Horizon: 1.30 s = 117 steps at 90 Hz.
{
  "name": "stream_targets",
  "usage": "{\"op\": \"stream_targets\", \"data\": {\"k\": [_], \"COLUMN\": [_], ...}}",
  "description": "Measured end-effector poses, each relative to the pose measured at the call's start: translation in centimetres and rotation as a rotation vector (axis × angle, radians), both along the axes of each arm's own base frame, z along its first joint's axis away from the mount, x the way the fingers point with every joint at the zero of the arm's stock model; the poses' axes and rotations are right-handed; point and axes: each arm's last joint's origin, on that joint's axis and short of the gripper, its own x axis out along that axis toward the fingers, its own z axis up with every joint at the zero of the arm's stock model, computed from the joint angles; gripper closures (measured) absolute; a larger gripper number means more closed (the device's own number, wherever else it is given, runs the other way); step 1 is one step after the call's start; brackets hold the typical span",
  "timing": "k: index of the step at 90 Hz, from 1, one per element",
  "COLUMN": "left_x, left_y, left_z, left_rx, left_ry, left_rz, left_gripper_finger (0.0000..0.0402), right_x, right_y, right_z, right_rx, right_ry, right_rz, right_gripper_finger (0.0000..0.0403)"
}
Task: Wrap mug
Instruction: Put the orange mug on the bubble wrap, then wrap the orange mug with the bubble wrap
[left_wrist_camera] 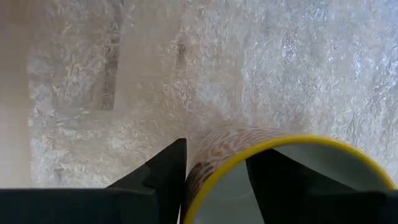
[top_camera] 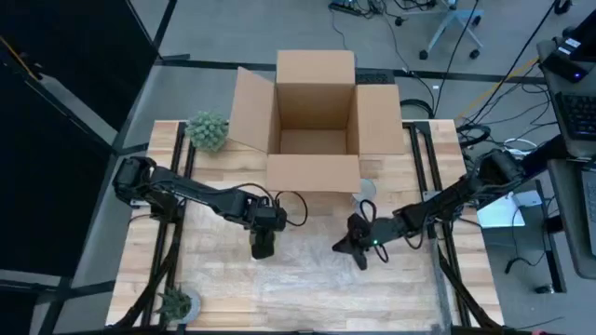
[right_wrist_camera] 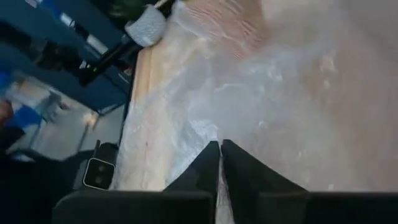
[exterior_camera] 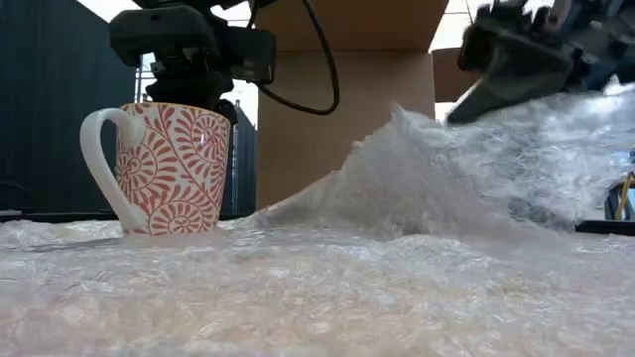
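Mug (exterior_camera: 174,169) upright on bubble wrap (exterior_camera: 327,288), left gripper (left_wrist_camera: 214,180) gripping its rim.
High: left gripper over the sheet mid-surface (top_camera: 214,307), cardboard box (top_camera: 315,116) behind. Low: right gripper (exterior_camera: 526,64) held a wrap edge lifted. Left wrist: one finger inside the rim, one outside. Right wrist: fingers (right_wrist_camera: 202,168) clenched on wrap.

Both arms are dark, nearly black, built of jointed tubular links. The left arm (top_camera: 191,193) carries a boxy black wrist block with a black cable looping from it. The right arm (top_camera: 447,200) shows a small green light near its pincer (top_camera: 358,249). Each pincer ends in two flat, wedge-shaped black fingers (right_wrist_camera: 236,165).
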Motion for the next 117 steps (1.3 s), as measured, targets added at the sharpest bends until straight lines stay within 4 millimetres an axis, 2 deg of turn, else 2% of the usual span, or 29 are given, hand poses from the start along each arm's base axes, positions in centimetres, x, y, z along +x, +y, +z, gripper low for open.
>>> {"op": "stream_targets", "data": {"k": [18, 31, 38, 47, 59, 75, 95, 117], "left_x": [0.0, 0.4, 0.3, 0.0, -1.5, -4.3, -7.3, -8.7], "left_y": [-0.1, -0.2, -0.3, -0.6, -1.1, -2.1, -3.5, -5.3], "left_z": [0.2, 1.8, 3.0, 4.8, 7.2, 9.4, 8.8, 7.8], "left_rx": [0.002, 0.022, 0.048, 0.098, 0.143, 0.174, 0.237, 0.266], "left_ry": [0.004, 0.008, 0.019, 0.011, -0.023, -0.059, -0.082, -0.166], "left_rz": [-0.001, -0.003, -0.011, -0.024, 0.004, 0.098, 0.172, 0.238], "left_gripper_finger": [0.0250, 0.0251, 0.0251, 0.0251, 0.0252, 0.0252, 0.0252, 0.0252], "right_x": [2.8, 4.3, 4.7, 5.0, 6.2, 8.3, 13.3, 19.1], "right_y": [0.7, 0.2, -0.2, -0.7, -0.8, -0.7, -0.4, -0.9], "right_z": [4.8, 7.8, 8.6, 8.5, 7.6, 6.7, 6.4, 4.6], "right_rx": [-0.259, -0.355, -0.379, -0.391, -0.408, -0.460, -0.561, -0.633], "right_ry": [-0.020, -0.118, -0.142, -0.140, -0.170, -0.260, -0.285, -0.196], "right_rz": [0.007, -0.017, -0.026, -0.039, -0.047, -0.048, -0.049, -0.047], "right_gripper_finger": [0.0403, 0.0403, 0.0403, 0.0403, 0.0403, 0.0403, 0.0403, 0.0403]}}
